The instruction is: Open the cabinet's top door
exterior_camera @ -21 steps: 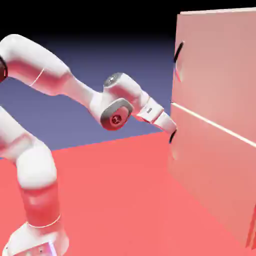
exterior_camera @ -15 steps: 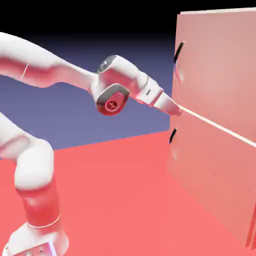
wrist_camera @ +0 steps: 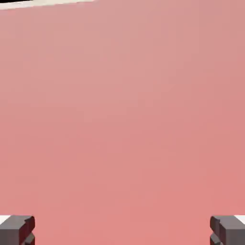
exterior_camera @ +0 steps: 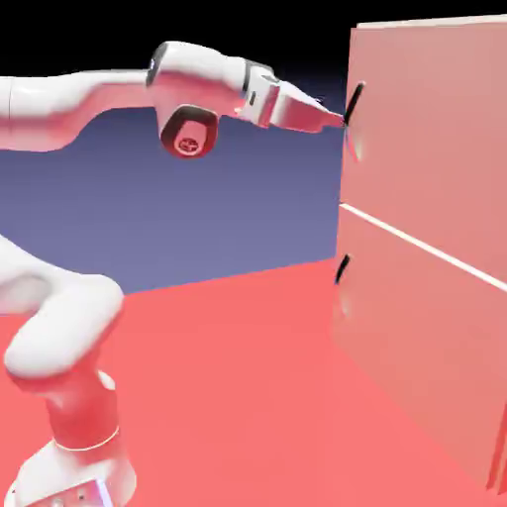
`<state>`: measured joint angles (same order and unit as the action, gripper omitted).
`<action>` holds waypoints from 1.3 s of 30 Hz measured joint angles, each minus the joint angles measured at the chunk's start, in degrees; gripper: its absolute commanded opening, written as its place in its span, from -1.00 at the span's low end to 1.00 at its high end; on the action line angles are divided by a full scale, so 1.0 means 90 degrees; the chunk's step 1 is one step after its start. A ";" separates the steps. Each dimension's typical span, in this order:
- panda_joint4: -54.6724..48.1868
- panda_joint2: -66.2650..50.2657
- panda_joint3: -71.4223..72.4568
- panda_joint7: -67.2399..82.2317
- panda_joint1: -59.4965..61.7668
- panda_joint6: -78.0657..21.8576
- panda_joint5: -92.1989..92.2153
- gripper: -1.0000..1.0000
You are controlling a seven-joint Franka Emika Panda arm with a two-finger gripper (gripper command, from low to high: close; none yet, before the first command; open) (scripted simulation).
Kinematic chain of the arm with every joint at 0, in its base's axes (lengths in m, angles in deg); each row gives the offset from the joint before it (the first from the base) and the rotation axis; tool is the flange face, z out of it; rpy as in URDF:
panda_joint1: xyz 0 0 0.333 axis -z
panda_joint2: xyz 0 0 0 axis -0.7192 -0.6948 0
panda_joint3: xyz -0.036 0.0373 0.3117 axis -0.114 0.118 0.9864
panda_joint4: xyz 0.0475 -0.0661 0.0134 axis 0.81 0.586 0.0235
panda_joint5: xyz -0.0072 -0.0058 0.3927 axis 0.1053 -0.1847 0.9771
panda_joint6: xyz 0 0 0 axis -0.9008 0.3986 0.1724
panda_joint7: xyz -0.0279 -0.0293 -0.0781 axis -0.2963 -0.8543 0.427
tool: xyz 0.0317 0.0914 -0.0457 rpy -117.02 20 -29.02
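Note:
The cabinet (exterior_camera: pixel 436 248) is a tall pinkish-tan box at the exterior view's right. Its top door (exterior_camera: pixel 436 129) lies flat and closed above a thin pale seam, with a short black handle (exterior_camera: pixel 354 102) near its left edge. The lower panel has its own black handle (exterior_camera: pixel 342 267). My gripper (exterior_camera: pixel 337 121) is raised to the top handle's height, its tip right at the handle. In the hand view the top door (wrist_camera: pixel 122 119) fills the picture. Both grey fingertips (wrist_camera: pixel 16 229) sit far apart at the bottom corners, open, with nothing between them. The handle does not show in the hand view.
The red table (exterior_camera: pixel 228 396) stretches from the robot's base (exterior_camera: pixel 69 475) to the cabinet's foot. The white arm arcs high across the exterior view's left and middle.
The hand has risen from the lower handle, past the seam, up to the top door's handle. The jaws have stayed open.

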<state>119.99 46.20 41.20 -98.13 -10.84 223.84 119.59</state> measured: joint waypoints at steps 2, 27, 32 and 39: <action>-0.0182 0.0216 0.0309 0.0217 0.0336 -0.0068 0.0554 0.00; -0.2298 0.2714 0.3893 0.2727 0.4232 -0.0853 0.6973 0.00; -0.3214 0.2636 0.4154 0.2686 0.5211 -0.0896 0.7215 -1.00; -0.2061 0.2821 0.3632 0.3624 0.4321 -0.1778 0.7910 -1.00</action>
<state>101.44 71.59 73.89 -65.51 28.05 207.84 190.78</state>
